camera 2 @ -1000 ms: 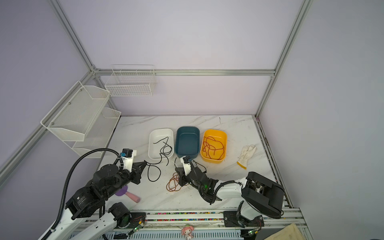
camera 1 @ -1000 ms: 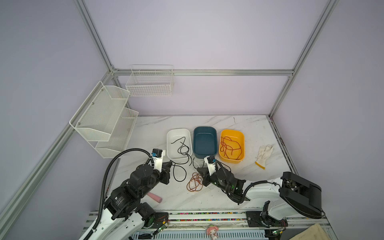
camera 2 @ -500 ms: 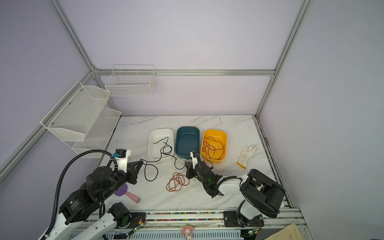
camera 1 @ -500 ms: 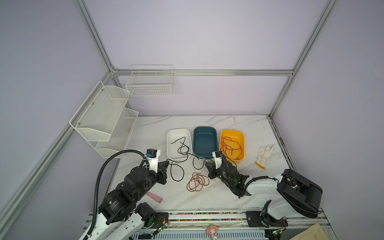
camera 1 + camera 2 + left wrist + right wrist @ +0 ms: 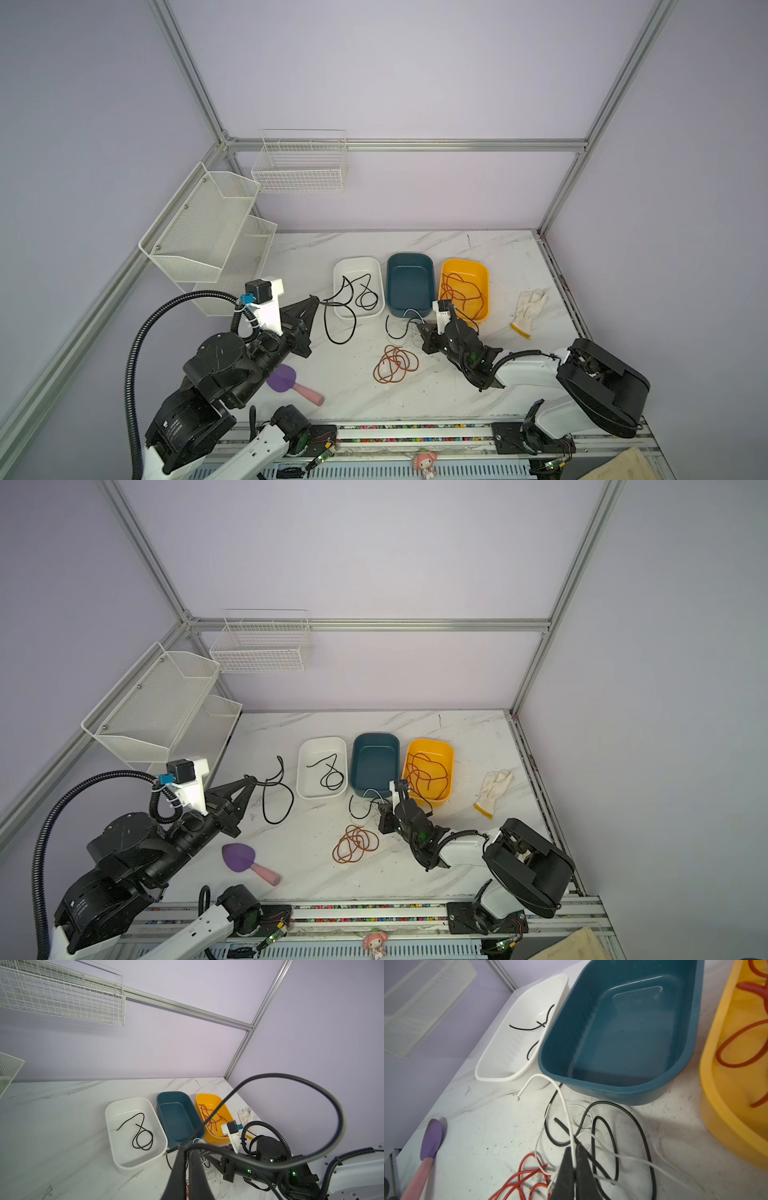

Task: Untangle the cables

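My left gripper (image 5: pixel 315 298) (image 5: pixel 185 1148) is shut on a black cable (image 5: pixel 270 1073), which hangs from its tips in a loop (image 5: pixel 272 822) left of the white bin (image 5: pixel 357 260). My right gripper (image 5: pixel 419 328) (image 5: pixel 574 1146) is shut on a thin white cable (image 5: pixel 566 1109) just in front of the teal bin (image 5: pixel 409 286). Around it, a second black cable (image 5: pixel 633 1117) and more white cable lie crossed on the table. A red-orange coil (image 5: pixel 395 365) lies apart, nearer the front. One black cable (image 5: pixel 362 293) lies in the white bin and red ones (image 5: pixel 461 291) in the yellow bin (image 5: pixel 485 270).
A purple scoop with a pink handle (image 5: pixel 286 380) lies by the left arm. A white glove (image 5: pixel 528 309) lies at the right. Mesh shelves (image 5: pixel 208 232) stand at the left wall and a wire basket (image 5: pixel 299 166) hangs on the back wall.
The left gripper has drawn its black cable up and to the left, away from the pile. The right gripper has moved right, toward the teal bin, with the white cable, leaving the red coil behind.
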Controlling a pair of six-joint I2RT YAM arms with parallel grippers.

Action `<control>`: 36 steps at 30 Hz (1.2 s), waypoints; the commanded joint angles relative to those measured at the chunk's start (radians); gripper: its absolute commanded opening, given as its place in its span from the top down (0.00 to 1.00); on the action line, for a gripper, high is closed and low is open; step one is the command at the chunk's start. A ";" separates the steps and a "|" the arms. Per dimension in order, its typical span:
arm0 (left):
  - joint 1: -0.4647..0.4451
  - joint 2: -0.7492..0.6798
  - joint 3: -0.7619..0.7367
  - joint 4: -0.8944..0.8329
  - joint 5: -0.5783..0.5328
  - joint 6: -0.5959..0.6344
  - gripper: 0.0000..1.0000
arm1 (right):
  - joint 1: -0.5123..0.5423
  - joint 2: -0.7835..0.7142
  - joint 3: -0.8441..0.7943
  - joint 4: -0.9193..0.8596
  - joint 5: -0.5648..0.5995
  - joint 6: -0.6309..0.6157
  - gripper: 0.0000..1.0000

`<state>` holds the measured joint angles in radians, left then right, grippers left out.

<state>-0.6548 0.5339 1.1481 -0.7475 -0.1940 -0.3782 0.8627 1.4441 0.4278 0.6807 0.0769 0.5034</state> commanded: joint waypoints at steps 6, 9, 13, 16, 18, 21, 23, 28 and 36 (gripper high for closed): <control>0.006 0.172 -0.037 0.082 -0.042 0.068 1.00 | -0.004 -0.233 -0.120 0.176 -0.058 -0.050 1.00; 0.012 0.248 -0.042 0.125 -0.055 0.100 1.00 | -0.005 -0.306 -0.156 0.210 -0.057 -0.065 1.00; 0.059 0.363 -0.033 0.178 -0.021 0.116 1.00 | -0.005 -0.376 -0.182 0.230 -0.064 -0.083 1.00; 0.110 0.438 -0.031 0.222 0.007 0.103 1.00 | -0.004 -0.426 -0.205 0.250 -0.066 -0.089 1.00; 0.142 0.483 -0.034 0.251 0.026 0.087 1.00 | -0.004 -0.452 -0.220 0.264 -0.063 -0.091 1.00; 0.182 0.547 -0.043 0.287 0.050 0.054 1.00 | -0.005 -0.479 -0.225 0.261 -0.062 -0.096 1.00; 0.203 0.586 -0.062 0.318 0.059 0.031 1.00 | -0.004 -0.502 -0.229 0.258 -0.054 -0.097 1.00; 0.272 0.671 -0.117 0.369 0.097 -0.067 1.00 | -0.005 -0.574 -0.213 0.202 -0.045 -0.089 1.00; 0.320 0.820 -0.116 0.328 0.141 -0.150 1.00 | -0.004 -0.674 -0.106 0.023 -0.044 -0.101 1.00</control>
<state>-0.3397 1.3323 1.0492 -0.4355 -0.0906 -0.4793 0.8627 0.8059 0.2745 0.7715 0.0219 0.4160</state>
